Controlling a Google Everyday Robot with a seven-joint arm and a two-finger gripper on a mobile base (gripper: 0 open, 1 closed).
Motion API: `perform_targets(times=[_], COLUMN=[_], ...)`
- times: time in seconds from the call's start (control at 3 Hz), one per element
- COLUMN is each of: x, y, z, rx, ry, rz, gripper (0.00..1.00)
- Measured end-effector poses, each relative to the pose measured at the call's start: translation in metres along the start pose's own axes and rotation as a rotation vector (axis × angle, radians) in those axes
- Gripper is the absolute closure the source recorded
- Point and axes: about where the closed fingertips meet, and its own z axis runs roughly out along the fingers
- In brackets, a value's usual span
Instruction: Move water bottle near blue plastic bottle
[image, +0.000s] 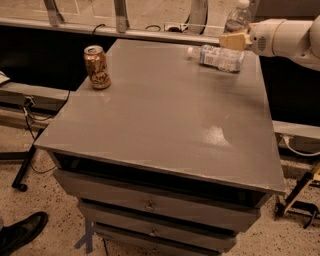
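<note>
The water bottle (237, 18), clear with a white cap, is held upright in the air above the far right edge of the grey table (165, 115). My gripper (231, 39) comes in from the right and is shut around the bottle's lower body. One tan finger (234, 40) crosses in front of it and hides its label band. The blue plastic bottle (218, 56) lies on its side on the table, white cap to the left, just in front of and below the gripper.
A brown drink can (97, 66) stands upright at the table's far left. My white arm (285, 37) reaches in over the right edge. Drawers (150, 205) sit under the tabletop. A black shoe (20, 232) is on the floor at lower left.
</note>
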Motion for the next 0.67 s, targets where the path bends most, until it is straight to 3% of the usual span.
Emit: perform_targets(times=[0.67], x=[0.0214], y=[-0.0138], z=[-0.0021], rx=[-0.017], ry=[0.003], rz=[0.019], gripper=[0.61])
